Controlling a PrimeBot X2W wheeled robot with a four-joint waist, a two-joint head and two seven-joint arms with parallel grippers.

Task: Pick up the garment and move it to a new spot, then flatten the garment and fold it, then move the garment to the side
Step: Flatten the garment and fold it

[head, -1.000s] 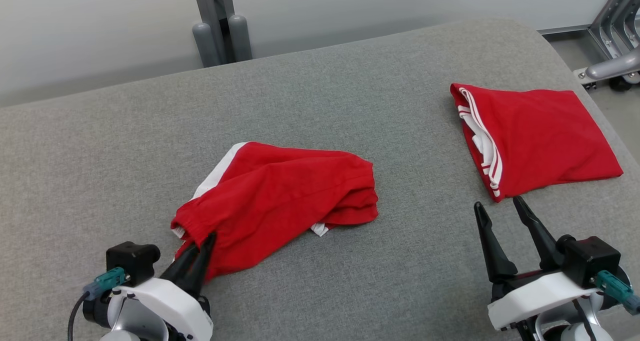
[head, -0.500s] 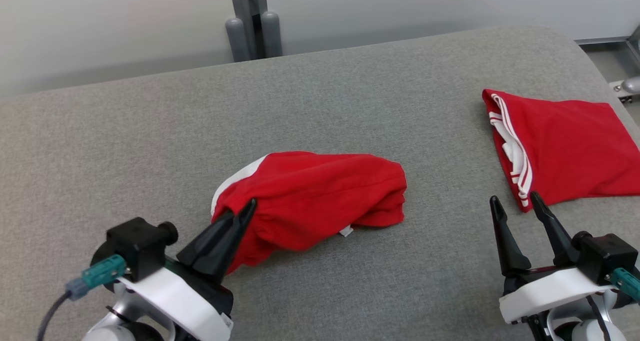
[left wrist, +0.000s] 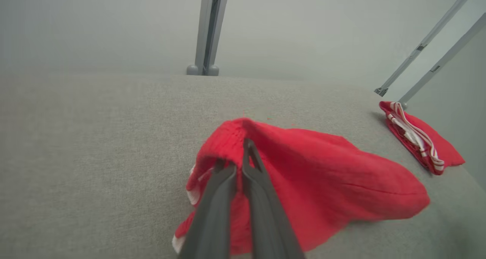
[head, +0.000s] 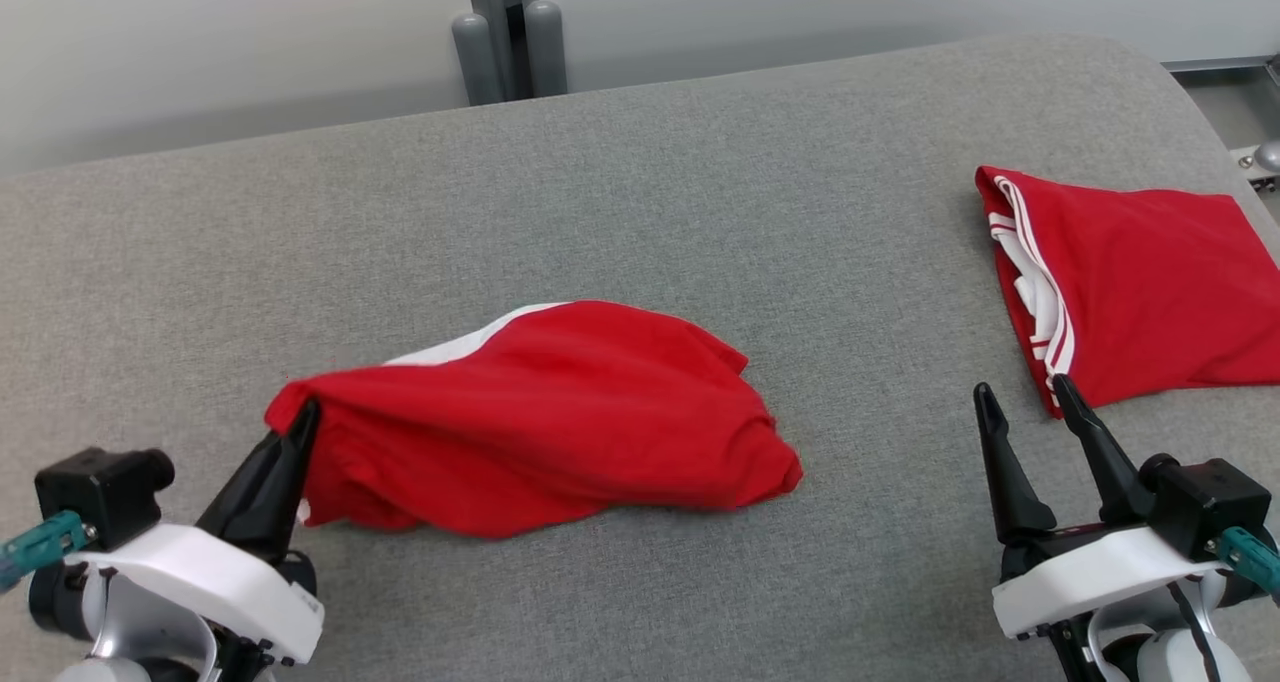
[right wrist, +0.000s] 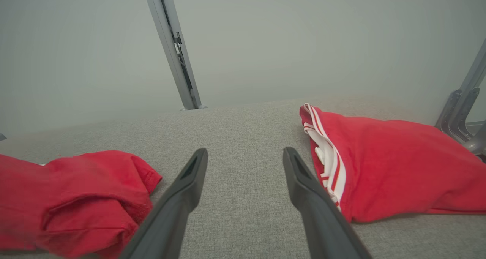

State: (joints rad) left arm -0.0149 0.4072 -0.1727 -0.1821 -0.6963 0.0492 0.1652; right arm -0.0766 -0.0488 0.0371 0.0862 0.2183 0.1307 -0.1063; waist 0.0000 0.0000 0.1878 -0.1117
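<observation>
A crumpled red garment (head: 545, 417) with a white band lies on the grey padded table (head: 640, 192) near the middle front. My left gripper (head: 300, 424) is shut on its left end, which is lifted and stretched to the left. In the left wrist view the garment (left wrist: 311, 175) drapes over the closed fingers (left wrist: 248, 168). My right gripper (head: 1025, 402) stands open at the lower right, nothing between its fingers (right wrist: 190, 183), clear of the cloth. The right wrist view has the garment (right wrist: 76, 198) at its left.
A second red garment (head: 1140, 282) with white stripes lies folded at the table's right edge, just beyond my right gripper; it appears as well in the right wrist view (right wrist: 387, 160) and left wrist view (left wrist: 417, 137). A grey post (head: 508, 32) stands behind the table.
My left gripper has closed on the garment's end and pulled it left, stretching the cloth out. The head camera has shifted. The right gripper has stayed open in place.
</observation>
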